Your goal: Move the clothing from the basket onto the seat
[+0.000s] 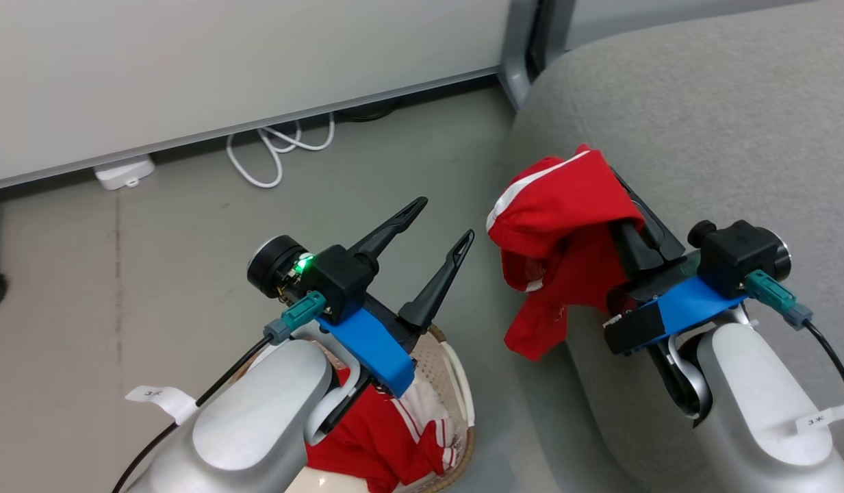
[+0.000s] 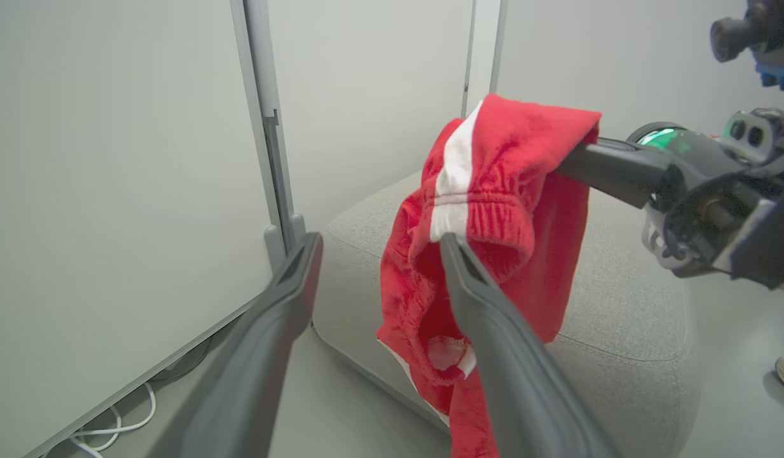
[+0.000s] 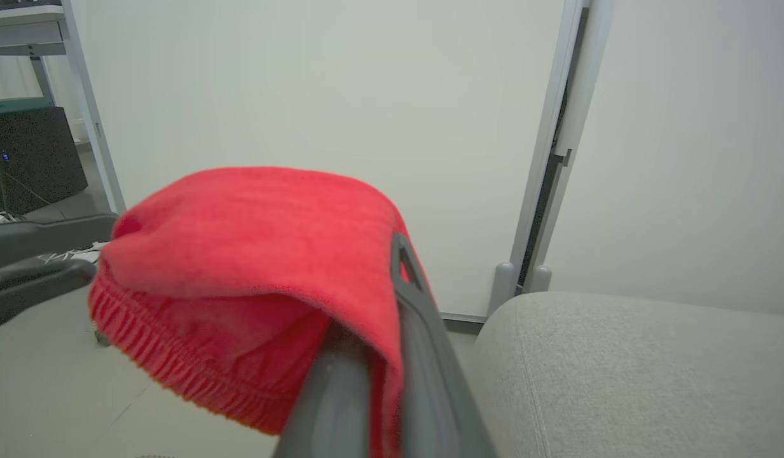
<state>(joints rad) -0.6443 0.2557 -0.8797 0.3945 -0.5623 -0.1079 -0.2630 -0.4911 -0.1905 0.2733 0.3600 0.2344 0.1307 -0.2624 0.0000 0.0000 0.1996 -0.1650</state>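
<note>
clothing (image 1: 565, 233), long axis straight down

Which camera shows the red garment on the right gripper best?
Left wrist view: the red garment hangs almost whole from the right gripper, stripe visible. Head view shows it bunched from above; right wrist view, one close fold.

The centre garment (image 1: 565, 219) is red with a white stripe, the lower garment (image 1: 387, 438) red with white stripes, the basket (image 1: 432, 356) cream, perforated, brown-rimmed, the seat (image 1: 702, 103) grey woven, the cable (image 1: 278, 147) white.
</note>
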